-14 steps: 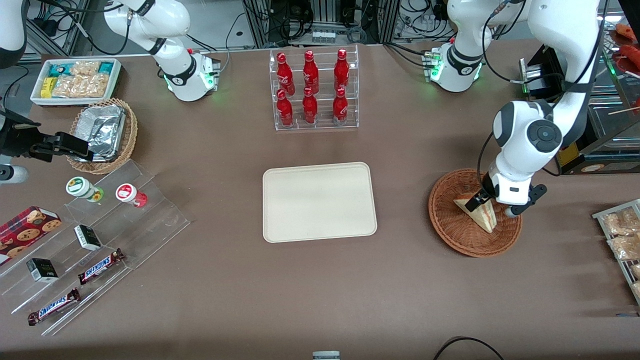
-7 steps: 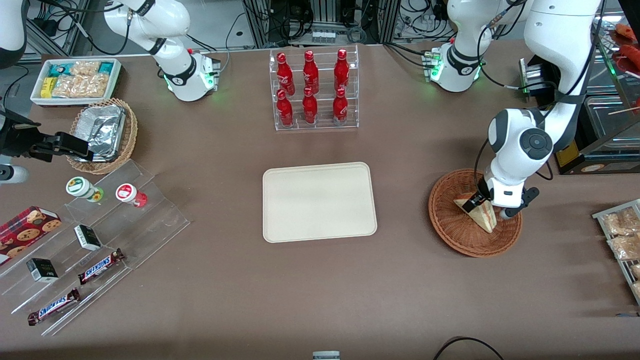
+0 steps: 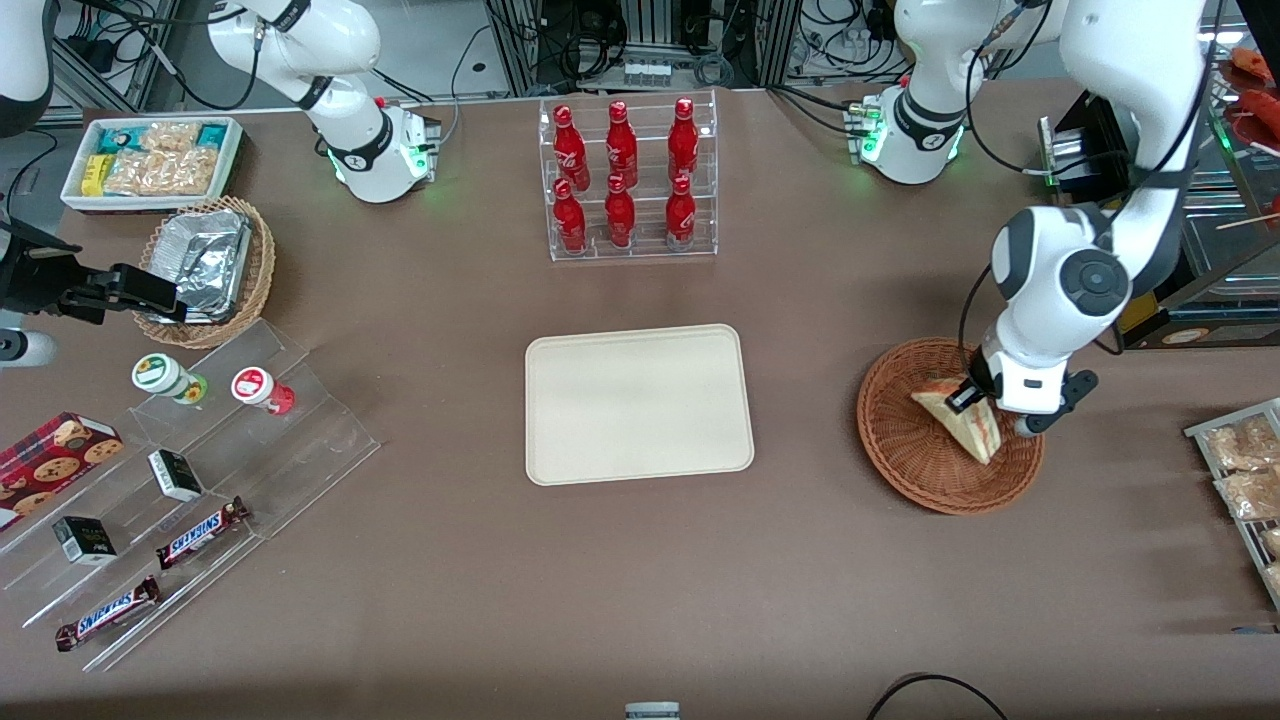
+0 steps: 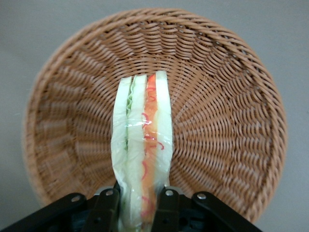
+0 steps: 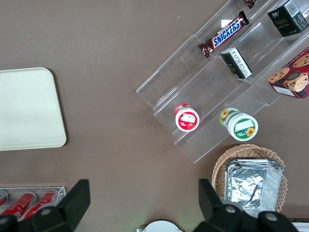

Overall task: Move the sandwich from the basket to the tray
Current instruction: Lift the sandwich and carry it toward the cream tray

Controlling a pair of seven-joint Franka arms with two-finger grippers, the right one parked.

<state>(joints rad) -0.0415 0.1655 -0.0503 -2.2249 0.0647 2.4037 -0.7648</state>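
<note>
The wrapped triangular sandwich (image 3: 962, 423) (image 4: 143, 145) rests on the floor of the round reddish-brown wicker basket (image 3: 905, 450) (image 4: 227, 106), at the working arm's end of the table. My gripper (image 3: 985, 410) (image 4: 137, 212) is over the basket and shut on one end of the sandwich, a black finger pressing each bread face. The red and green filling edge faces the wrist camera. The cream-beige tray (image 3: 638, 403) (image 5: 26, 108) lies bare in the middle of the table, well toward the parked arm from the basket.
A clear rack of red bottles (image 3: 627, 180) stands farther from the front camera than the tray. Bagged pastries (image 3: 1240, 460) lie at the working arm's table edge. A tan basket with foil containers (image 3: 205, 265), a white snack bin (image 3: 150, 160) and a stepped acrylic shelf (image 3: 180, 480) sit toward the parked arm's end.
The gripper has closed on the sandwich inside the basket. The arm's wrist shifted a little toward the working arm's end.
</note>
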